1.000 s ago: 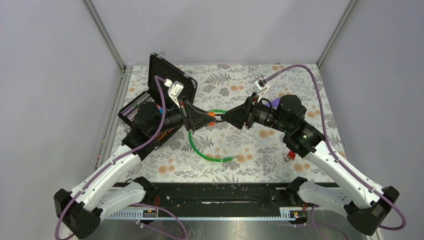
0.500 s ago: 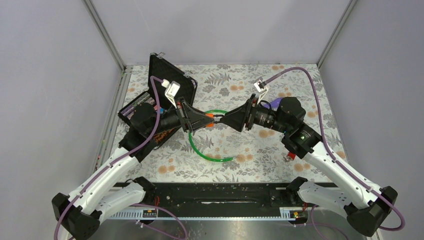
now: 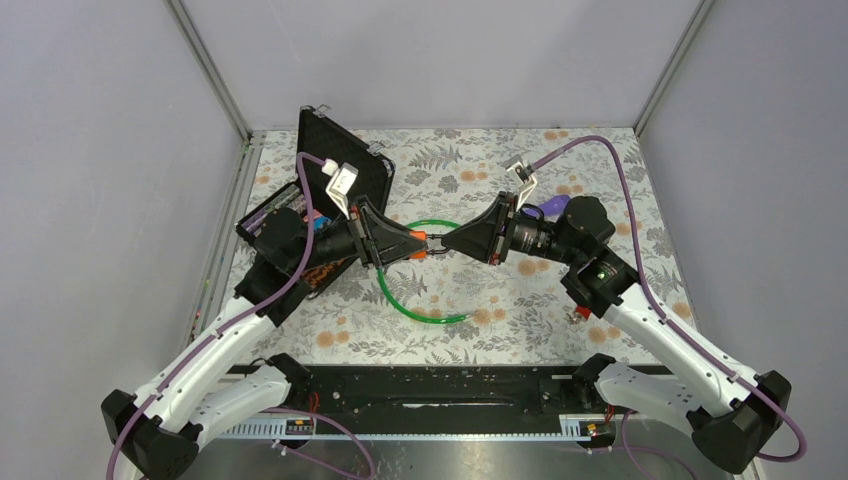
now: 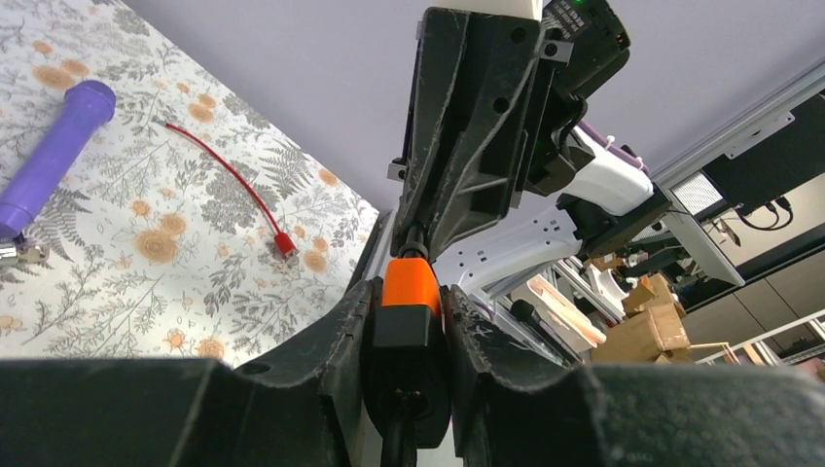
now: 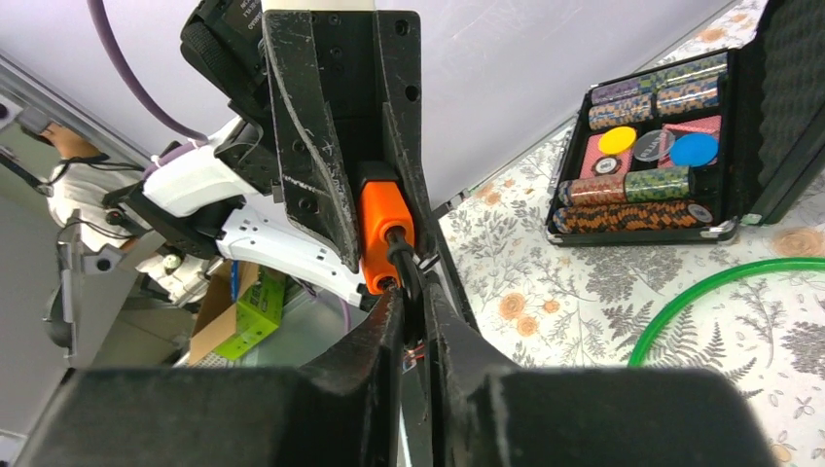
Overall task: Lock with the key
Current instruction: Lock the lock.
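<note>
My left gripper (image 3: 418,243) is shut on an orange-and-black lock (image 4: 410,292), held above the table's middle. A green cable (image 3: 418,308) lies on the table below the lock. My right gripper (image 3: 447,243) faces the left one tip to tip and is shut on the lock's thin black shackle, which comes out of its orange end (image 5: 379,229). In the left wrist view the right gripper (image 4: 477,126) stands just beyond the lock. The keyhole itself is hidden.
An open black case of poker chips (image 3: 300,215) lies at the left, also in the right wrist view (image 5: 662,146). A purple pen (image 3: 548,208) and a thin red cable (image 4: 229,185) lie on the flowered table at the right.
Both grippers have drifted slightly toward my arm bases together, still joined at the lock. My right gripper has closed further; the left grip has not changed.
</note>
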### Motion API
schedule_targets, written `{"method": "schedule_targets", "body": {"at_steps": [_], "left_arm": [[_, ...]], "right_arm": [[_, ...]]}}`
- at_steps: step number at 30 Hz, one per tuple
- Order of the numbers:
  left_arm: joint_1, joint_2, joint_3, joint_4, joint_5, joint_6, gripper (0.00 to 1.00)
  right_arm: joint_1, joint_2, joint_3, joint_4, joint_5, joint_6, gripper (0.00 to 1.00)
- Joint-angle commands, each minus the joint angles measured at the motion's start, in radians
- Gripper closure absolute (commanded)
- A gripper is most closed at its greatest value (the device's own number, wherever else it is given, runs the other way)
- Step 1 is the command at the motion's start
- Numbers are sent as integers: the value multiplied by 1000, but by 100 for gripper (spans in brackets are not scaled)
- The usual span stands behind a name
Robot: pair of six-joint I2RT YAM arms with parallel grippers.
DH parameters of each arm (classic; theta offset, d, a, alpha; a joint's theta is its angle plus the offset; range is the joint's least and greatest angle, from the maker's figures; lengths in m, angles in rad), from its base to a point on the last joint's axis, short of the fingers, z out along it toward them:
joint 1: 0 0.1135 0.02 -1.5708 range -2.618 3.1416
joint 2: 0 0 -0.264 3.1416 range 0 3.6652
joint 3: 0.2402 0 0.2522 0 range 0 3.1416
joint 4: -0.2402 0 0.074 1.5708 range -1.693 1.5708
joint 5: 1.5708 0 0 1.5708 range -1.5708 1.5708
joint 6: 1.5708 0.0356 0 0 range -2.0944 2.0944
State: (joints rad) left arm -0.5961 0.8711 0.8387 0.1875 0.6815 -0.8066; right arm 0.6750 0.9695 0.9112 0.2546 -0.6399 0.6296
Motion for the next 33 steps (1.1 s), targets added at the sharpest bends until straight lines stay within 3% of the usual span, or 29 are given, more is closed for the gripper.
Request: {"method": "schedule_targets", "body": {"at_steps": [1,4,10,20,23,28,31,33], "left_arm": [[6,-5,28,107,9,-24,100],[5,-1,37,86,7,-24,98],[6,0,44,5,-3,0,74],[17,-6,17,43,24,-34,55],[19,-4,17,53,30,-44,55],[22,-4,11,54,39,-45,69],[23,-7,5,57,48,-45,70],[23,-10,4,62,54,-45,82]], "right_arm": [[6,8,19,94,-61,39,96],[5,7,9,120,-27,55,100],[6,-26,-8,164,64,90,100],[6,-54,3,145,76,93,100],[6,-56,1,142,77,90,100],[6,-61,1,128,100,87,100],[6,-60,3,129,104,93,100],[5,-53,9,123,98,97,100]]}}
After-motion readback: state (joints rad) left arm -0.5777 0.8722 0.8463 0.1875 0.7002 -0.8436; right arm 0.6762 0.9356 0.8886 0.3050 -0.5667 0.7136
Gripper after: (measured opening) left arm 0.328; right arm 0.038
